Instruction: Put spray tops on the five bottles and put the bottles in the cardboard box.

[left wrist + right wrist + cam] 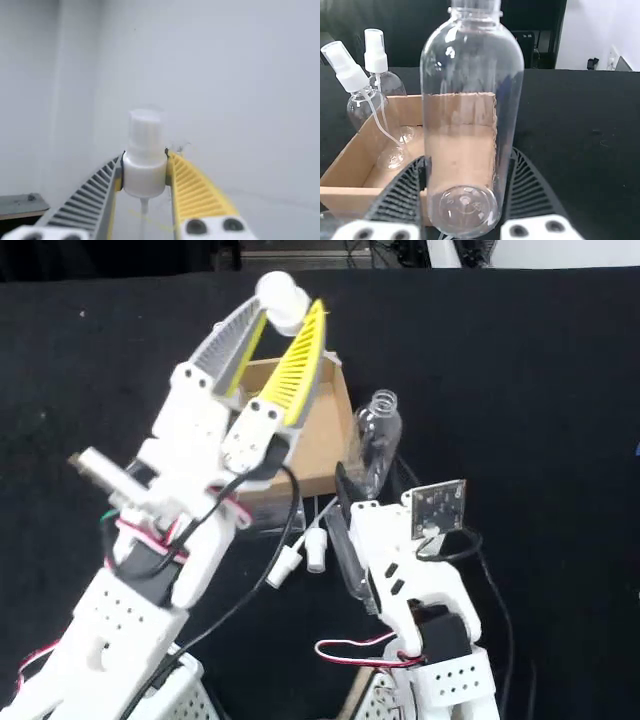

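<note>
Left gripper (285, 308): grey and yellow fingers clamped on a white spray top (283, 295), held high over the cardboard box (322, 435). In the left wrist view its dip tube is cut off by the frame edge.

Right gripper (465, 165): black fingers closed round the base of a clear uncapped bottle (470, 100), just beside the box. The frame cuts off the neck rim.

From above, the left arm hides most of the box interior. The right wrist view shows two capped bottles (382, 82) inside.

Two loose spray tops (300, 558) lie on the black table (520, 390) in front of the box.

arms (150, 620): white, black cables (291, 515) | left gripper (290, 306): grey/yellow ribbed | right gripper (467, 160): black ribbed
</note>
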Robot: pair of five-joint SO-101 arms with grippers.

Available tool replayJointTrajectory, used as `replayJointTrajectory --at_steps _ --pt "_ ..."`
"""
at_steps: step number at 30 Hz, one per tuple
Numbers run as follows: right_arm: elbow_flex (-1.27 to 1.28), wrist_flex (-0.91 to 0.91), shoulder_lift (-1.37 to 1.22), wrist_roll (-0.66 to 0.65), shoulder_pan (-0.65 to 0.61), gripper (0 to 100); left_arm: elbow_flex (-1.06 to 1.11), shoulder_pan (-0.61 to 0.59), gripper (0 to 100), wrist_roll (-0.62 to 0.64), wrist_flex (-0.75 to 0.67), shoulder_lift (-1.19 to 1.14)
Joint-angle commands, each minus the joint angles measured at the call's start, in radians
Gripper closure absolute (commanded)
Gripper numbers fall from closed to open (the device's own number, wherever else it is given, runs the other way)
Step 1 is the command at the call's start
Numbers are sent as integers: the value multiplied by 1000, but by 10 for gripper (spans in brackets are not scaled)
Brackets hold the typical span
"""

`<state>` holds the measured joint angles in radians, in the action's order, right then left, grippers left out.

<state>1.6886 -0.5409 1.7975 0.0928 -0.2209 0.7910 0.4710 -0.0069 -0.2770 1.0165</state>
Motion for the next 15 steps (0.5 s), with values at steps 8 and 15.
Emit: replayJointTrajectory --at_steps 8,15 --pt "-2 201 47 2 21 987 -16 8 970 12 -20 -6" --pt "-2 437 44 2 21 987 -18 2 970 12 -20 -21"
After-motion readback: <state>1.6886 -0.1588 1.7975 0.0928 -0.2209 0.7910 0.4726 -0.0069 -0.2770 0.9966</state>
